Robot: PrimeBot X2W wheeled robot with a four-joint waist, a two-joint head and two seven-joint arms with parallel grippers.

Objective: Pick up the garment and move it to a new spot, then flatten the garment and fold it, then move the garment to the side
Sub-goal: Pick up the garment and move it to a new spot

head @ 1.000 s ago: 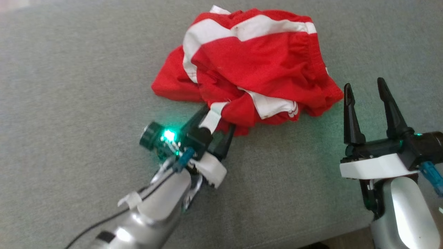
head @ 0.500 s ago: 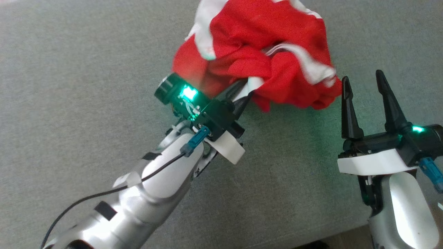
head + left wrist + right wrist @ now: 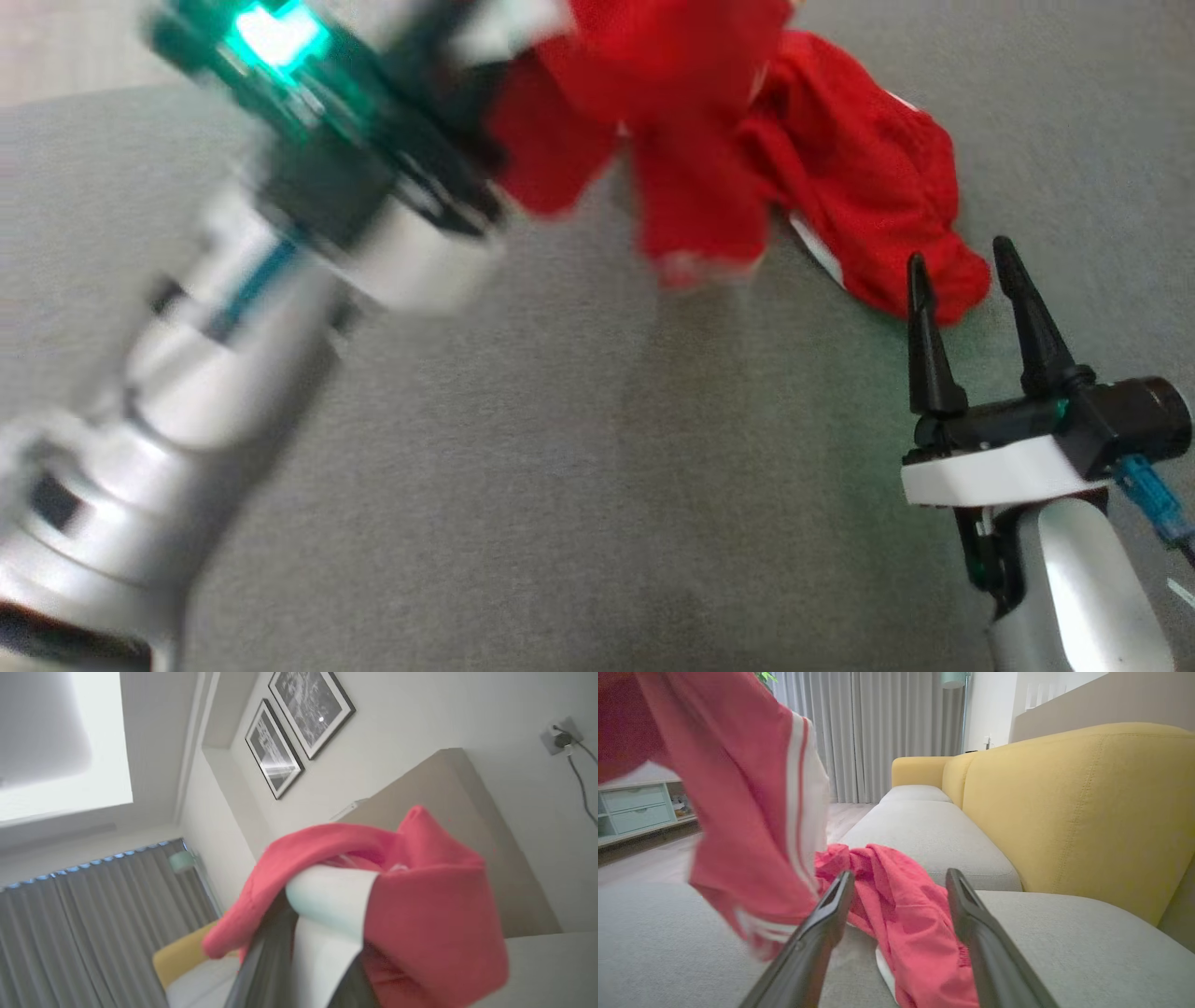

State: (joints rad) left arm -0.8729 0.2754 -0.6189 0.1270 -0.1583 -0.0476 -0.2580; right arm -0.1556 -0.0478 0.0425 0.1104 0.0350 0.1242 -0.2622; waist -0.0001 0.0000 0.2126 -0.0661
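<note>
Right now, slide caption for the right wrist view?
Open right gripper before the red garment, part hanging, part lying on the grey cushion.

Bare grey seat cushion [image 3: 579, 485] open across the near middle, blocked beyond by the hanging red garment [image 3: 868, 187] and, apparently, the blurred left forearm [image 3: 233, 327], yellow backrest [image 3: 1064, 812] walling one side.

The light is soft and even, with faint shadows. In the head view the left tool [image 3: 485, 47] and its arm, left of the garment [image 3: 840, 187], smear with motion blur around a glaring green lamp [image 3: 275, 33]. The right tool [image 3: 966, 280], just below the garment, is sharp, and a green cast tints the cushion [image 3: 822, 420] there. In the left wrist view a panel [image 3: 98, 742] up-left of the garment blows out white.
</note>
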